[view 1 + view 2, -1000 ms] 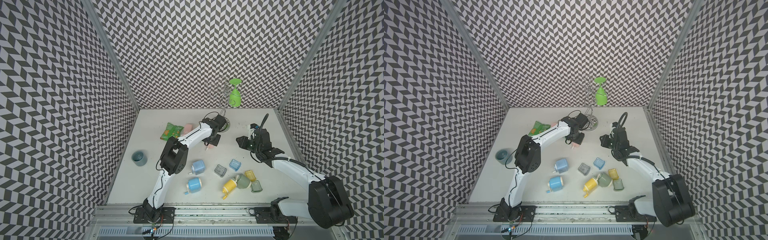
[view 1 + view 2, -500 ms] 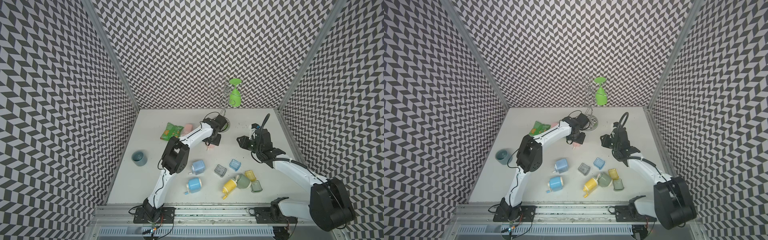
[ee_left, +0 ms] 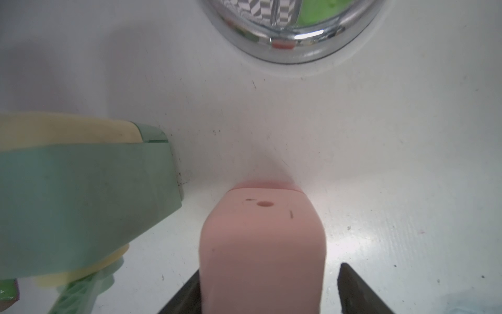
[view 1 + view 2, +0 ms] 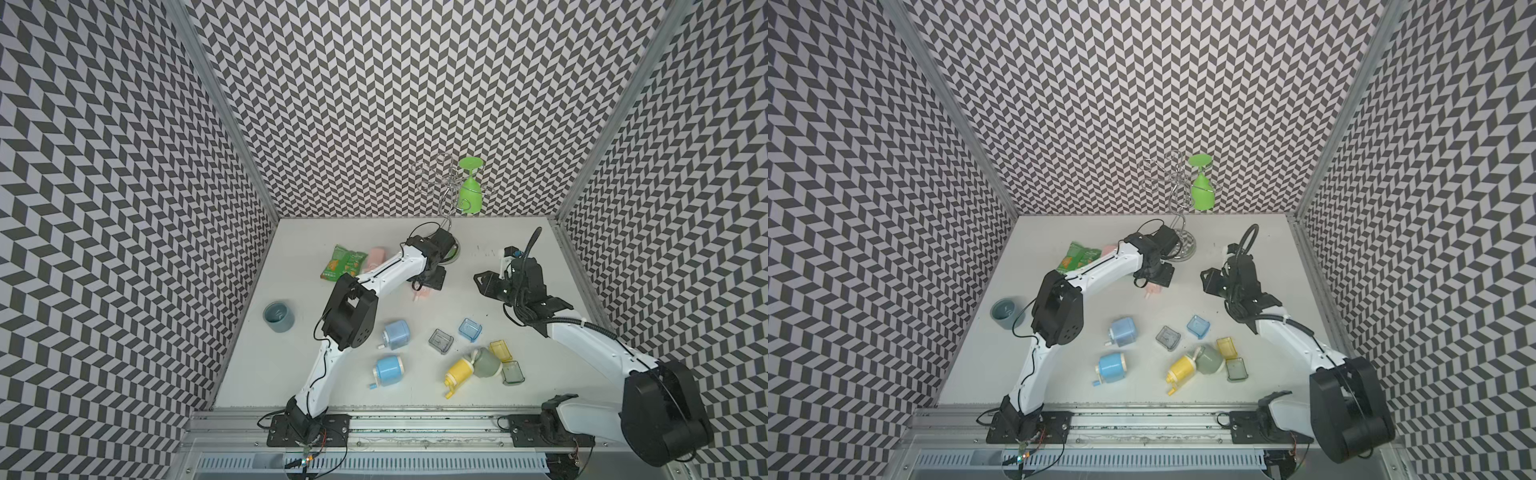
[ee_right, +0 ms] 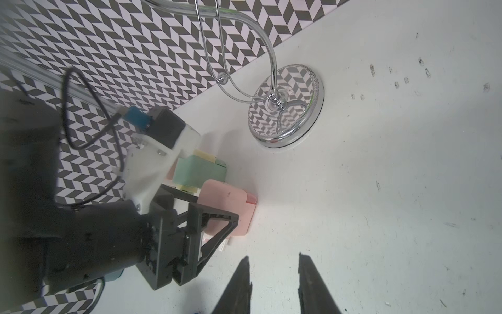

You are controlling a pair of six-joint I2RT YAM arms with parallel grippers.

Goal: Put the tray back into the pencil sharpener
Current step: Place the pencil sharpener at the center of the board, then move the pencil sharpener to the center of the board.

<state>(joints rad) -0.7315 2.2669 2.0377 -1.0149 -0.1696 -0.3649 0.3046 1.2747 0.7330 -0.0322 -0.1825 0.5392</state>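
A pink pencil sharpener (image 3: 262, 244) lies on the white table beside the chrome stand, also seen in the right wrist view (image 5: 228, 206). Its darker pink tray (image 5: 251, 198) sits in the end that faces the stand and sticks out slightly. My left gripper (image 3: 269, 282) straddles the sharpener and is open. One finger lies against its side and the other finger (image 3: 353, 285) stands off with a gap. In both top views the left gripper (image 4: 432, 282) (image 4: 1163, 276) covers most of the sharpener. My right gripper (image 5: 273, 257) hovers to the right of it (image 4: 484, 282), open and empty.
A green-and-yellow sharpener (image 3: 81, 195) lies right beside the pink one. The stand's chrome base (image 4: 451, 251) is just behind, with a green glass (image 4: 470, 193) hanging on it. Nearer the front are blue (image 4: 397, 333) and yellow (image 4: 459, 372) sharpeners and several loose trays (image 4: 440, 340). At left are a snack bag (image 4: 343, 264) and a cup (image 4: 278, 316).
The left gripper's jaws have spread apart around the pink sharpener. The right gripper's jaws have widened a little. Both arms have stayed nearly in place.
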